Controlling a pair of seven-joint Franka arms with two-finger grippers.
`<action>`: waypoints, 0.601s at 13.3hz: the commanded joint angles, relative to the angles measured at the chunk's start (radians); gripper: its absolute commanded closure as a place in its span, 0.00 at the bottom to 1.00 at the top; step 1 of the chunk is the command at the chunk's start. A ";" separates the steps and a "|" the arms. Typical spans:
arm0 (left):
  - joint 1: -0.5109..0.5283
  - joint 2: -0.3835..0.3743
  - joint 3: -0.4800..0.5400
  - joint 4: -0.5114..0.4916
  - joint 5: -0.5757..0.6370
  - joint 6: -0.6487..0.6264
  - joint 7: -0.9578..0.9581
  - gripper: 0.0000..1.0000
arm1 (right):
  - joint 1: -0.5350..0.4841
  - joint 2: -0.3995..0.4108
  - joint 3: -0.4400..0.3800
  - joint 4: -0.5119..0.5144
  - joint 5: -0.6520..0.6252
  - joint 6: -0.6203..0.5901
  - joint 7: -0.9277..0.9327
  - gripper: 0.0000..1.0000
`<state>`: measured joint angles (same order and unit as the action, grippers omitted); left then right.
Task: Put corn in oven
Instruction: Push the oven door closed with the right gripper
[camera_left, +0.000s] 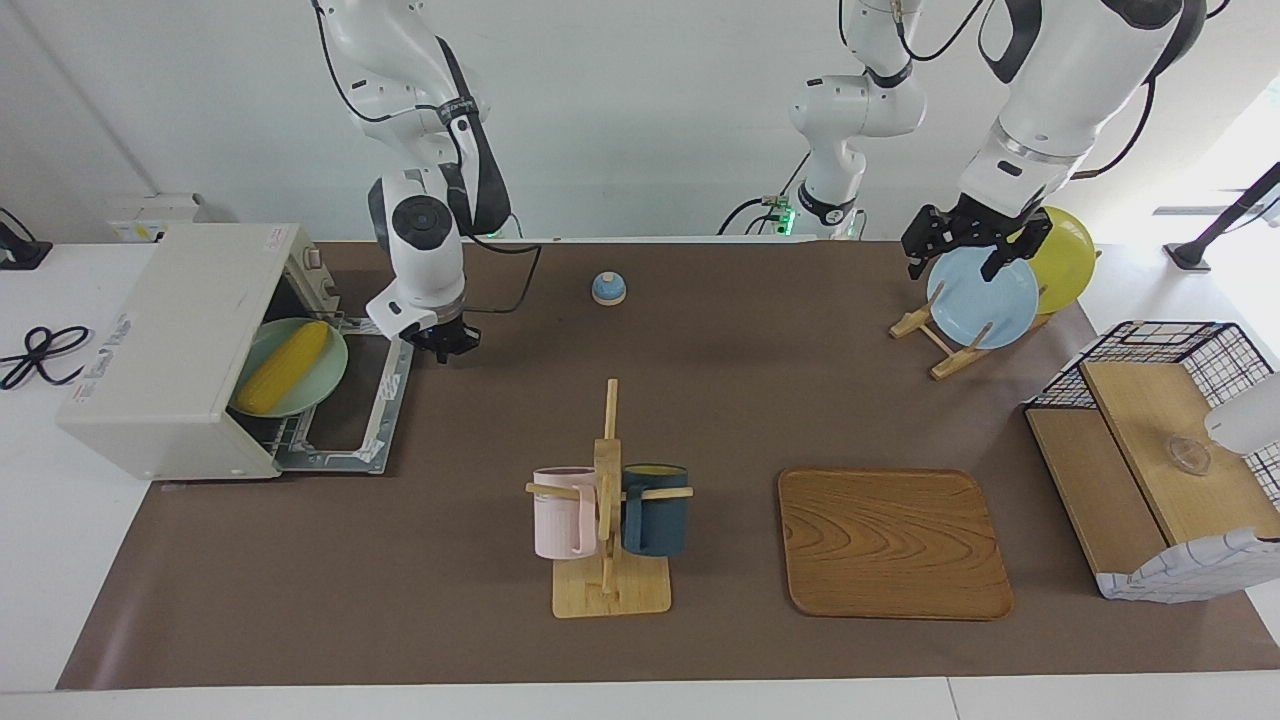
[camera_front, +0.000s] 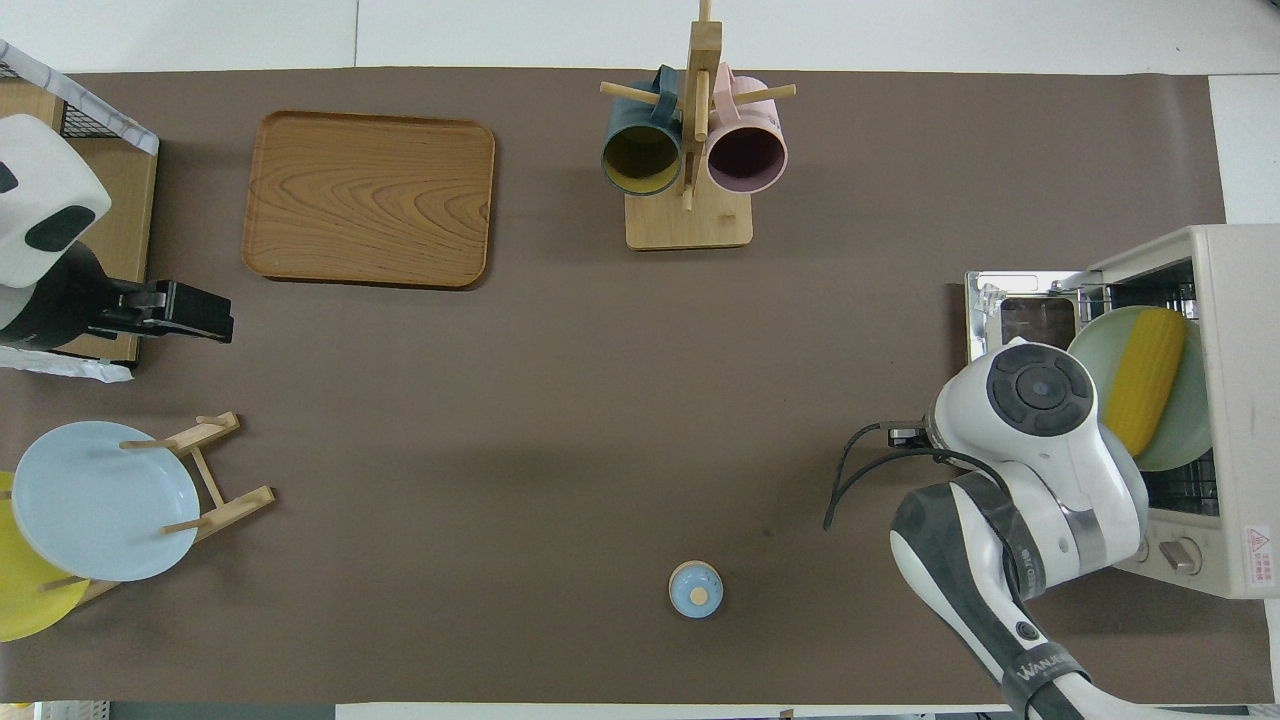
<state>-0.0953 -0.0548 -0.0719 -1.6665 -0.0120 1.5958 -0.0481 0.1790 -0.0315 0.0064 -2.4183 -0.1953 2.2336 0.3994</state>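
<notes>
The yellow corn (camera_left: 285, 368) lies on a pale green plate (camera_left: 332, 358) that rests on the wire rack inside the off-white oven (camera_left: 170, 340) at the right arm's end of the table. The plate sticks partly out of the oven's mouth. The oven's door (camera_left: 352, 425) hangs open, dropped flat. The corn (camera_front: 1145, 378), plate (camera_front: 1188, 425) and oven (camera_front: 1240, 400) also show in the overhead view. My right gripper (camera_left: 446, 346) hangs low beside the door's edge nearest the robots, holding nothing I can see. My left gripper (camera_left: 957, 266) is open and empty, raised between the plate rack and the wooden tray.
A mug rack (camera_left: 608, 500) with a pink and a dark blue mug stands mid-table. A wooden tray (camera_left: 890, 540) lies beside it. A stand holds a blue plate (camera_left: 985, 305) and a yellow plate (camera_left: 1068, 255). A small blue bell (camera_left: 608, 288) sits near the robots. A wire shelf (camera_left: 1150, 470) stands at the left arm's end.
</notes>
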 joint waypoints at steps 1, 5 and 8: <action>0.011 -0.005 -0.006 -0.003 0.017 -0.002 0.008 0.00 | -0.047 -0.042 0.006 -0.062 -0.001 0.040 0.001 1.00; 0.011 -0.005 -0.006 -0.003 0.017 -0.002 0.008 0.00 | -0.099 -0.053 0.006 -0.100 -0.003 0.084 -0.056 1.00; 0.011 -0.005 -0.006 -0.003 0.017 -0.002 0.008 0.00 | -0.099 -0.061 0.006 -0.114 -0.003 0.084 -0.054 1.00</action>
<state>-0.0953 -0.0548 -0.0719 -1.6665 -0.0120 1.5958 -0.0481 0.0888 -0.0530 0.0060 -2.4934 -0.1962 2.2965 0.3624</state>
